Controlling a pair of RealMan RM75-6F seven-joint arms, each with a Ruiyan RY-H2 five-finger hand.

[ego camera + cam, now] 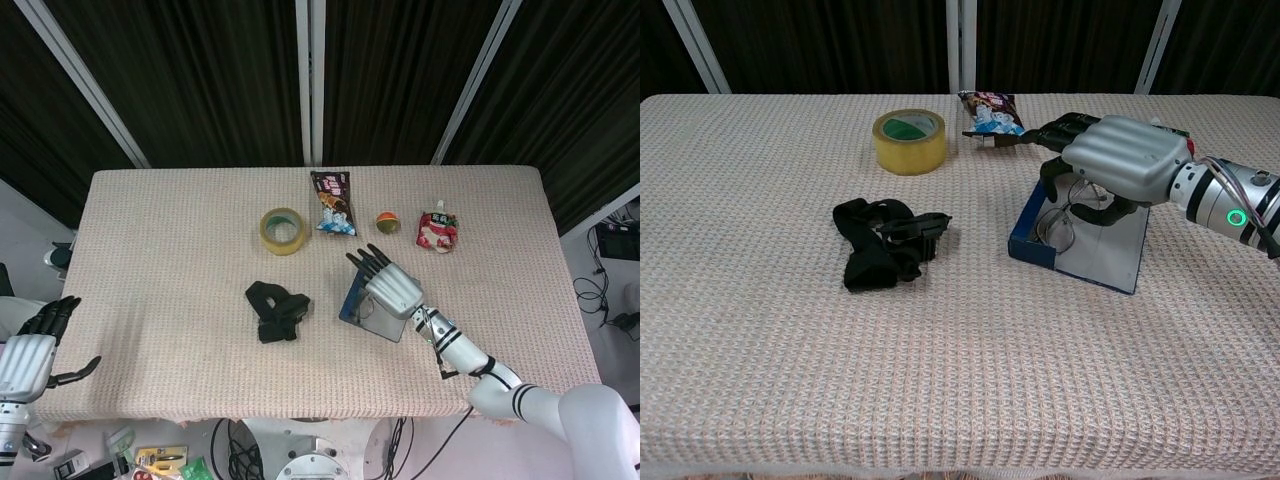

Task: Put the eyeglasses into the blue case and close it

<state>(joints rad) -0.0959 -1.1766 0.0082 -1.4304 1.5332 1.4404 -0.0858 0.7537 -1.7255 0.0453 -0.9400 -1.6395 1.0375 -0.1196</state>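
The blue case [1092,262] [354,306] lies open right of the table's middle, its grey inside facing up. My right hand [1113,160] [389,286] hovers over the case's left part and holds the eyeglasses [1058,219], whose thin-framed lenses hang down against the case's blue left wall. In the head view the hand covers most of the glasses. My left hand [26,352] hangs off the table's near left corner, fingers apart, holding nothing.
A black strap bundle [886,243] lies left of the case. At the back sit a yellow tape roll [909,140], a snack packet [990,116], a small orange-green ball [386,221] and a red pouch [437,231].
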